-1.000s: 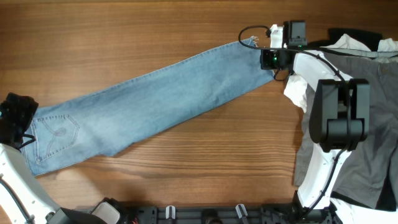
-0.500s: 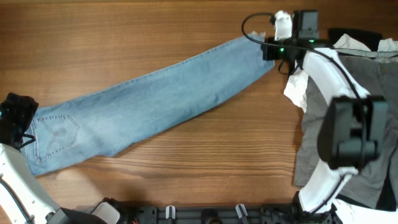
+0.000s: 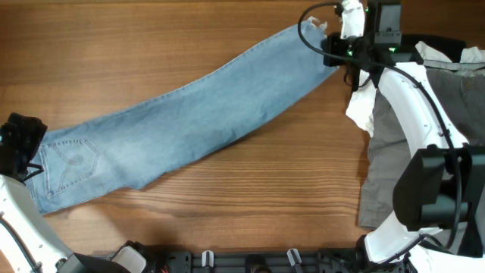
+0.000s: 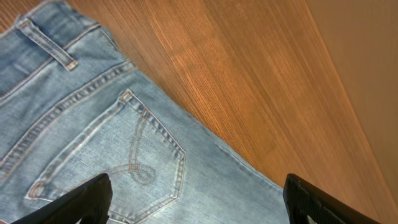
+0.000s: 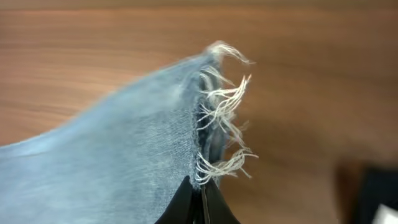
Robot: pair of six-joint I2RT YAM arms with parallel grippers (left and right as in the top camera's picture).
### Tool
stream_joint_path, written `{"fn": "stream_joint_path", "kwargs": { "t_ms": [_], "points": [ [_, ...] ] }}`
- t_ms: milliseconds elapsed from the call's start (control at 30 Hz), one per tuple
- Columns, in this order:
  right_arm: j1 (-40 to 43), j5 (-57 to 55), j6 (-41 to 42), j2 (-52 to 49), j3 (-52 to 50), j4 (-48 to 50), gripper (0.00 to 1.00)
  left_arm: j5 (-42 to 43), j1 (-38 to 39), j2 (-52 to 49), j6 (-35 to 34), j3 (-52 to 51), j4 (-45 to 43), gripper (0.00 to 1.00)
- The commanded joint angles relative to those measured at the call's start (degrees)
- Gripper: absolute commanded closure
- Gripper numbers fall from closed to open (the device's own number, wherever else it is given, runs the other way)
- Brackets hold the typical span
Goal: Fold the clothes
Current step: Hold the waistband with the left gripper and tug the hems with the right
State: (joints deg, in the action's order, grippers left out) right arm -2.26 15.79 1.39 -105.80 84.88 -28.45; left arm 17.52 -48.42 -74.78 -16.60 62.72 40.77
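1. Overhead – The jeans (image 3: 189, 121) lie in one long diagonal strip on the table (image 3: 151, 38), waist at the near left, frayed hem (image 3: 312, 29) at the far right. Over the last second the right gripper (image 3: 329, 51) has carried that hem further toward the far edge, and the leg end has swung with it and curved more. The waist end beside the left gripper (image 3: 21, 144) has not shifted. The grey trousers (image 3: 386, 152) and a white garment (image 3: 362, 110) are heaped at the right, just beside the hem but not part of this move.

2. Left wrist – The left gripper (image 4: 198, 198) hovers over the seat of the jeans (image 4: 93, 124), its fingers (image 4: 81, 199) spread wide to either side of the back pocket (image 4: 118, 152). They grip nothing, and they do not touch the cloth.

3. Right wrist – The right gripper (image 5: 199, 202) has its tips pressed together, pinching the denim just under the fringe of the hem (image 5: 224, 118). The edge stands lifted off the wood, where a second ago the jaws were only finishing their squeeze.

4. Meaning – I judge this to be an adjusting pull before the next fold. The hold on the hem looks secure but narrow, and the jeans are already folded in half lengthwise.
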Motion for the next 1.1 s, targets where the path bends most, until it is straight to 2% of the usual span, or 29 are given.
{"fn": "stream_joint_path", "kwargs": {
  "t_ms": [0, 200, 233, 267, 300, 433, 467, 733, 833, 900, 1000, 1067],
  "points": [
    [0.5, -12.0, 3.7, -4.3, 0.2, -1.9, 0.96, 0.7, 0.2, 0.3, 1.4, 0.0, 0.0, 0.12],
    [0.6, -12.0, 5.0, -10.8, 0.2, -3.5, 0.95, 0.7, 0.2, 0.3, 1.4, 0.0, 0.0, 0.12],
    [0.6, -12.0, 5.0, -11.5, 0.2, -3.5, 0.93, 0.7, 0.2, 0.3, 1.4, 0.0, 0.0, 0.12],
    [0.6, -12.0, 4.9, -12.2, 0.2, -3.3, 0.84, 0.7, 0.2, 0.3, 1.4, 0.0, 0.0, 0.12],
    [0.6, -11.8, 4.5, -12.7, 0.2, -3.3, 0.82, 0.7, 0.2, 0.3, 1.4, 0.0, 0.0, 0.12],
    [0.6, -11.8, 4.6, -13.1, 0.2, -3.2, 0.85, 0.7, 0.2, 0.3, 1.4, 0.0, 0.0, 0.12],
    [0.6, -11.8, 4.6, -13.1, 0.2, -2.9, 0.96, 0.7, 0.2, 0.3, 1.4, 0.0, 0.0, 0.12],
    [0.6, -7.2, 3.0, -10.8, 0.6, -1.6, 0.96, 0.7, 0.2, 0.3, 1.4, 0.0, 0.0, 0.12],
    [0.6, 10.7, -10.3, -6.2, 0.7, -1.0, 0.96, 0.7, 0.2, 0.3, 1.4, 0.0, 0.0, 0.12],
    [0.6, 19.1, -14.7, -3.0, 0.7, -0.7, 0.96, 0.7, 0.2, 0.3, 1.4, 0.0, 0.0, 0.12],
    [0.6, 19.4, -13.5, 1.0, 0.7, 1.0, 0.96, 0.7, 0.2, 0.3, 1.4, 0.0, 0.0, 0.12],
    [0.6, 14.7, -8.6, 2.4, 0.7, 2.5, 0.96, 0.7, 0.2, 0.3, 1.4, 0.0, 0.0, 0.12]
  ]
}}
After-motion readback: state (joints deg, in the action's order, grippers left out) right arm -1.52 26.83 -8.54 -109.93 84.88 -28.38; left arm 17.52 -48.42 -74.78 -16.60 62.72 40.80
